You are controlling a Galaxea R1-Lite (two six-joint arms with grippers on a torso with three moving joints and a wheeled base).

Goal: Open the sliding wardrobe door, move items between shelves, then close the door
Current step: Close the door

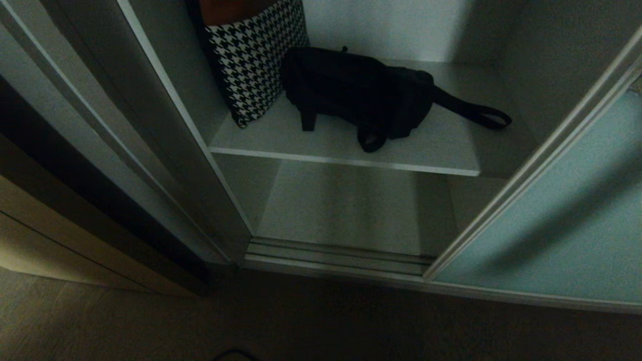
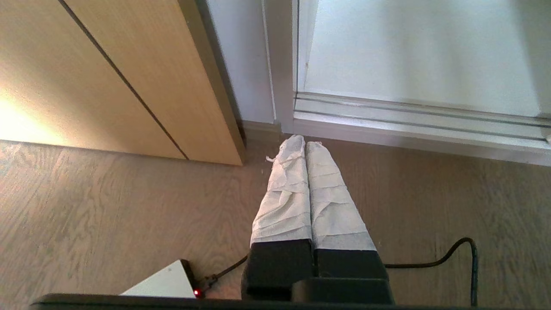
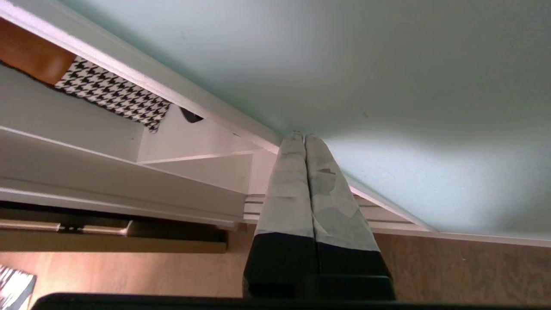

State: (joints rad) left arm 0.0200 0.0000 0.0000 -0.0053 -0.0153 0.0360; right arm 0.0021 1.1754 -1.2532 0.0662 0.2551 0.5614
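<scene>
You can see the door already slid to the right, so the wardrobe stands open and both shelves are free to reach. The bag lies on the upper shelf, beside a houndstooth bag at its left, with its strap trailing toward the right; I think this strap is the easiest part to take. The lower shelf looks bare, so it is probably where the bag should go. Your right gripper has its fingers pressed together, with the tips right at the door frame, and the bag is well apart from them, deeper inside the wardrobe. The left gripper hangs over the floor near the cabinet, fingers together too, probably only parked.
</scene>
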